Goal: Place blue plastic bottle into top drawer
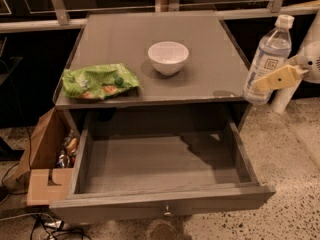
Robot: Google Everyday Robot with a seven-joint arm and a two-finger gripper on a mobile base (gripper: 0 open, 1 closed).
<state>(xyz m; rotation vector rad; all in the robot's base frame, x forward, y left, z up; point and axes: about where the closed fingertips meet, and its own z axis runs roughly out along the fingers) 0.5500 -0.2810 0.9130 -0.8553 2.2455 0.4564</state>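
Observation:
The blue plastic bottle [268, 59] is clear with a white cap and a pale label. It hangs upright in the air just off the cabinet's right edge, above and to the right of the drawer. My gripper [267, 81] comes in from the right and is shut on the bottle's lower body. The top drawer [165, 204] is pulled fully open below the cabinet top, its inside empty, with a small metal knob on its front panel.
On the grey cabinet top [150, 34] stand a white bowl [168, 57] and a green snack bag [100, 80]. A brown cardboard box [47, 159] with items sits on the floor at the left. Cables lie at bottom left. A white post stands right.

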